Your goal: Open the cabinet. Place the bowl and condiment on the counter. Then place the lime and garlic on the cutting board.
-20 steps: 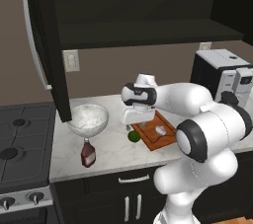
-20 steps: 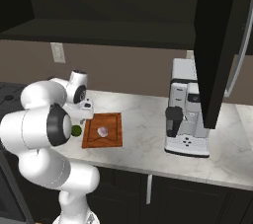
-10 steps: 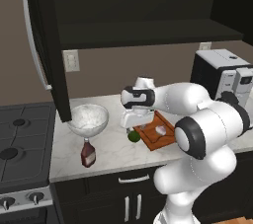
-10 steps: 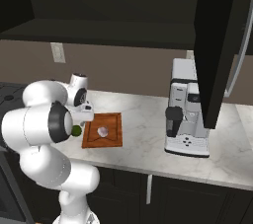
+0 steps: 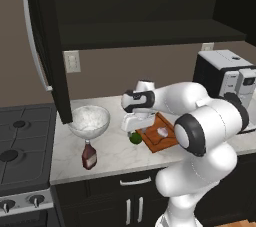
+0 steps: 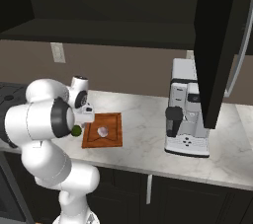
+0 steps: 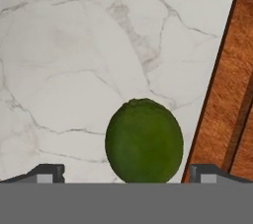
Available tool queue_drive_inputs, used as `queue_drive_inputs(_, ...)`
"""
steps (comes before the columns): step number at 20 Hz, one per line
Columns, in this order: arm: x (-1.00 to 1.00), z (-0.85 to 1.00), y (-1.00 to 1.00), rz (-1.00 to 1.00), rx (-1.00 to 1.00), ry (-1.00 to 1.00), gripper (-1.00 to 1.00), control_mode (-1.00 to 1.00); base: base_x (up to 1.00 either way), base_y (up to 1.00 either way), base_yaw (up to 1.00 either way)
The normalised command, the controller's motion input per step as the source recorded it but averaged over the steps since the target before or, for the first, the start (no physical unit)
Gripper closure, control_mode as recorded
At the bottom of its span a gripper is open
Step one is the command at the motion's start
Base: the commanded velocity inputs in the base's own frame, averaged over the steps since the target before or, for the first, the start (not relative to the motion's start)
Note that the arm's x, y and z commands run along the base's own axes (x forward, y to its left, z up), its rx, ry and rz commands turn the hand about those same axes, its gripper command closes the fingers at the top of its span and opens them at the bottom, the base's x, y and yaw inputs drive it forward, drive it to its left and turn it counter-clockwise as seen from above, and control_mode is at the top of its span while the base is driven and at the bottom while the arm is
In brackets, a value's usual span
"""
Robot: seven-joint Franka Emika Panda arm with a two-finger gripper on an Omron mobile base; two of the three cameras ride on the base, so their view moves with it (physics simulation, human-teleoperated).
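The green lime [image 7: 144, 141] lies on the white marble counter [image 7: 74, 70], just left of the reddish-brown cutting board [image 7: 232, 94]. My gripper [image 7: 126, 173] hangs open right over the lime, one fingertip on each side of it and clear of it. From the left base view, the gripper [image 5: 134, 130] points down above the lime [image 5: 135, 138]. The pale garlic [image 5: 162, 131] rests on the cutting board [image 5: 155, 140]. The marbled bowl [image 5: 90, 120] and the dark-red condiment [image 5: 89, 157] stand on the counter to the left. The cabinet [image 5: 42, 46] is open.
A black gas stove [image 5: 20, 151] borders the counter on the left. A coffee machine [image 6: 188, 114] stands on the counter to the right of the board. The cabinet's right door [image 6: 217, 45] swings out above it.
The hand has sunk a little toward the lime. The jaws stay wide and nothing on the counter has moved.
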Motion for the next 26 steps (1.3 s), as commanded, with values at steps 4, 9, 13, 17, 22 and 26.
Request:
queue_drive_inputs(4, 0.08, -0.07, 0.0, 0.0, 0.0, 0.0, -1.0, -1.0, 0.0, 0.0, 0.0)
queue_drive_inputs(9, 0.0, -0.08, 0.0, 0.0, -0.01, 0.0, -1.0, -1.0, 0.0, 0.0, 0.0)
queue_drive_inputs(13, 0.0, -0.14, 0.0, 0.0, -0.03, 0.0, -1.0, -1.0, 0.0, 0.0, 0.0)
queue_drive_inputs(17, 0.0, -0.13, 0.0, 0.0, -0.03, 0.0, -1.0, -1.0, 0.0, 0.0, 0.0)
queue_drive_inputs(22, 0.0, -0.12, 0.0, 0.0, -0.03, 0.0, -1.0, -1.0, 0.0, 0.0, 0.0)
queue_drive_inputs(26, 0.0, -0.14, 0.0, 0.0, -0.03, 0.0, -1.0, -1.0, 0.0, 0.0, 0.0)
